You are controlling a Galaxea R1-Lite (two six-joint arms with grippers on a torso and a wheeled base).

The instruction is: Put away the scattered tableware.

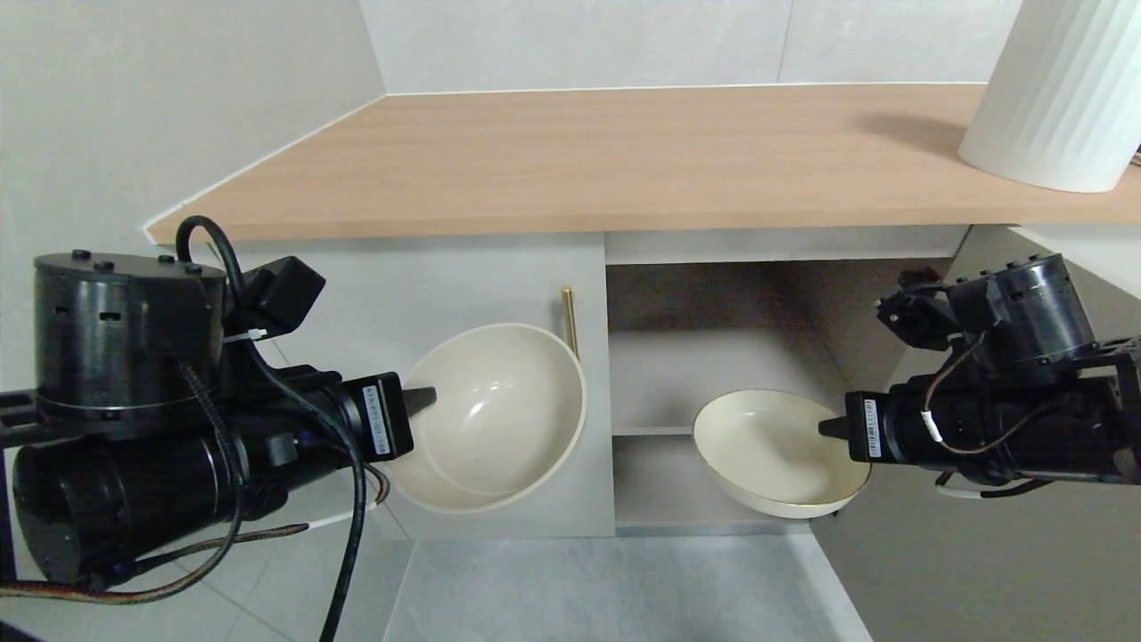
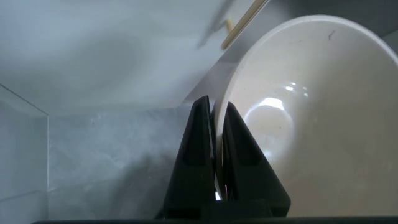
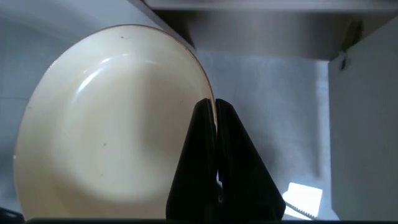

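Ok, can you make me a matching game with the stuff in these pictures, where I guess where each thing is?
1 deep bowl
2 shallow dish
3 ribbed white pot
4 gold handle

A on the wooden counter
B in the right gripper
C on the cupboard door
D in the left gripper

Pairs: 1-D, 2-B, 3-A, 4-C

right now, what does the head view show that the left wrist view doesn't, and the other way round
Head view, not the left wrist view: the right claw shut on a cream plate at the open cabinet, plus the wooden countertop with a white ribbed vessel on it.
Left wrist view, not the head view: a close look at the two fingers pinching the cream bowl by its rim, one on each side.
Both: the left claw shut on that bowl, and the gold door handle beyond it.
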